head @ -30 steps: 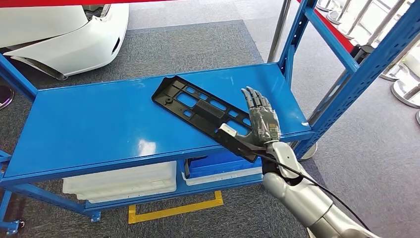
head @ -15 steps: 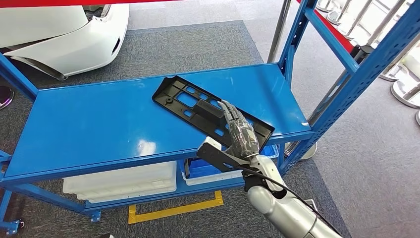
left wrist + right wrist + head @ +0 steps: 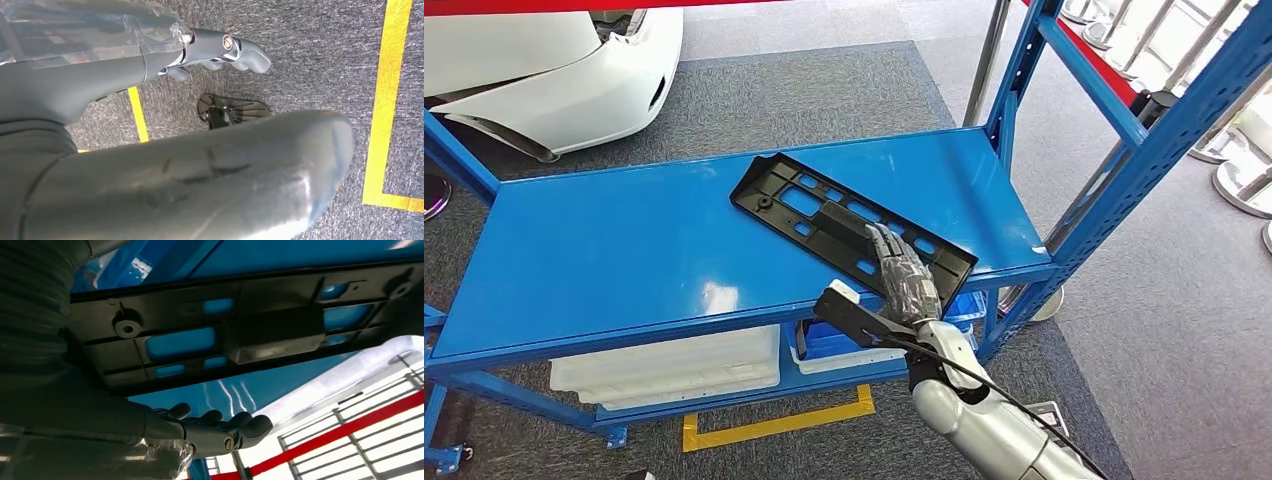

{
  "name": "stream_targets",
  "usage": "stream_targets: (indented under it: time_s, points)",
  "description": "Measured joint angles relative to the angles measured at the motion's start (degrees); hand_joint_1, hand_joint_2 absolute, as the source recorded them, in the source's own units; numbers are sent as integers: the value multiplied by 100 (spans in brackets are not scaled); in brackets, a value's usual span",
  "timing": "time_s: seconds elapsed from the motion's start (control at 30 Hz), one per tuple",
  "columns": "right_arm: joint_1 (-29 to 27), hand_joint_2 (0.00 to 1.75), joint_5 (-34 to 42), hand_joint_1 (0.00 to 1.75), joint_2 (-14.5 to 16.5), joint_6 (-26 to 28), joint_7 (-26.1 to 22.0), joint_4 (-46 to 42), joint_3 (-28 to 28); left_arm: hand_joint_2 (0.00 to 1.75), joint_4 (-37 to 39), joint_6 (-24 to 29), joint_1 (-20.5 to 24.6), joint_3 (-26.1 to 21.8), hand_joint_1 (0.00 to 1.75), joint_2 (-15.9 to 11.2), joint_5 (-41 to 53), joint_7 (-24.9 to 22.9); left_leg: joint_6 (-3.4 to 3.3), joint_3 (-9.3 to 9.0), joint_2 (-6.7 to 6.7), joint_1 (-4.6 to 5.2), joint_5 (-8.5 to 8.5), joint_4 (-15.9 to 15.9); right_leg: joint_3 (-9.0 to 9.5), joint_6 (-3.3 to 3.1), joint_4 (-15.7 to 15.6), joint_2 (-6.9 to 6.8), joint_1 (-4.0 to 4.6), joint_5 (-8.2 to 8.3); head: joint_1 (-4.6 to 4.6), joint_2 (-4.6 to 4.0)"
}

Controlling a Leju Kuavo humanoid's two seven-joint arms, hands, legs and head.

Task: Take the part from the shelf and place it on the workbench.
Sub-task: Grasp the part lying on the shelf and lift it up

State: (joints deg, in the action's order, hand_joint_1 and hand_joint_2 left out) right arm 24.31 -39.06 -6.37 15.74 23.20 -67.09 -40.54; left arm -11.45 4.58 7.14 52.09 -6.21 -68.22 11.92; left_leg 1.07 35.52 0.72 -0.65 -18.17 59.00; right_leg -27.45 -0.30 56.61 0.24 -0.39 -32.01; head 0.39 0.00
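A long black plastic part [image 3: 824, 215] with cut-out windows lies flat and slanted on the blue shelf [image 3: 604, 250], toward its right half. My right hand [image 3: 906, 278] hovers over the part's near right end, fingers stretched out together and holding nothing. From the right wrist, the part [image 3: 240, 335] spans the picture beyond my right hand [image 3: 210, 432], whose fingers are extended beside it; I cannot tell whether they touch it. My left hand [image 3: 215, 47] hangs over grey carpet with loosely bent fingers and nothing in them.
Blue uprights [image 3: 1124, 170] frame the shelf's right end. Under the shelf sit white bins [image 3: 674, 365] and a blue bin [image 3: 854, 335]. A white car body [image 3: 554, 70] stands behind at the left. Yellow tape [image 3: 774, 425] marks the carpet.
My right hand has swung left and nearer, from the shelf's right edge to over the near end of the black part. The part has not moved.
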Motion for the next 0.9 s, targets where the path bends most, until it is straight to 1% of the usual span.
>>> stream_targets:
  time_s: [0.17, 0.37, 0.73, 0.9]
  points:
    - [-48, 175, -534, 0, -37, -23, 468, 162, 24, 0, 0, 3, -16, 0, 0, 0, -10, -11, 0, 0, -1, 1, 0, 0, -3, 0, -1, 1, -2, 0, 10, 0]
    - [-178, 175, -997, 0, -110, -248, 805, 158, 163, 0, 0, 3, -23, 0, 0, 0, -27, -16, 0, 0, -1, 0, 0, 0, -3, 0, -1, 1, -1, 0, 9, 0]
    - [-278, 175, -1256, 0, -203, -450, 981, 132, 340, 0, 0, 4, -25, 0, 0, 0, -65, -16, 0, 0, -2, 0, 0, 0, -2, 0, -1, 2, -1, 0, 7, 0]
    - [-278, 175, -1170, 0, -233, -658, 981, 153, 398, 0, 0, 3, -25, 0, 0, 0, -68, -16, 0, 0, -1, 0, 0, 0, -2, 0, -1, 2, -1, 0, 7, 0]
